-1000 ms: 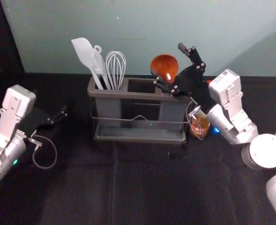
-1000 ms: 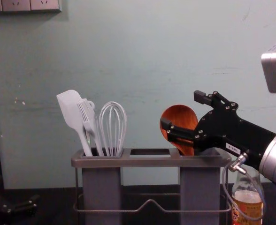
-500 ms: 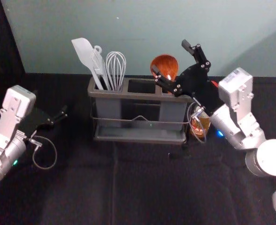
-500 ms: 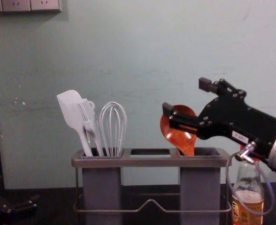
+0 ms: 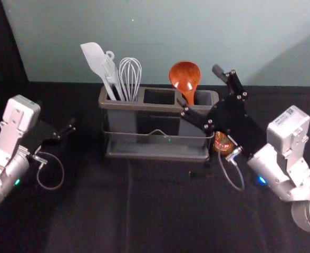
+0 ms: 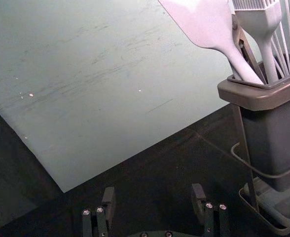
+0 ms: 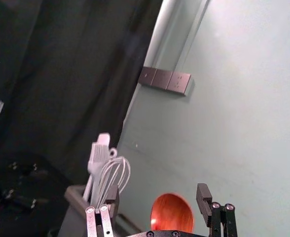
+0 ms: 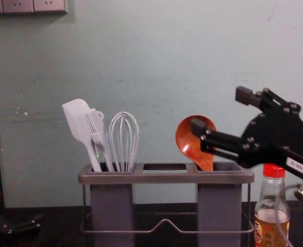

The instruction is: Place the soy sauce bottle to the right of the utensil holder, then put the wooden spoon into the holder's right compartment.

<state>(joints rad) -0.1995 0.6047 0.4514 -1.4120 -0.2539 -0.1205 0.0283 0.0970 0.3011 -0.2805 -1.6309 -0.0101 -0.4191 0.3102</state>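
Note:
The wooden spoon (image 5: 184,75) leans bowl-up in the right compartment of the utensil holder (image 5: 155,107). Just right of that holder, the soy sauce bottle (image 8: 272,225) stands upright with its red cap showing in the chest view. My right gripper (image 5: 199,84) is open at the spoon's right, holding nothing; in the chest view one finger overlaps the spoon's bowl (image 8: 188,145). The right wrist view has the right gripper (image 7: 158,193) with its fingers apart and the spoon beyond. My left gripper (image 5: 68,129) is parked at the left; in its wrist view the left gripper (image 6: 153,192) is open and empty.
A white spatula (image 5: 94,59), a brush and a whisk (image 5: 129,76) stand in the holder's left compartment. The wall (image 5: 160,37) rises close behind the holder. Dark cloth (image 5: 160,211) covers the table in front.
My right gripper has moved right and toward the robot, away from the spoon, uncovering more of the bottle and its cap. Spoon, holder and left arm have stayed put.

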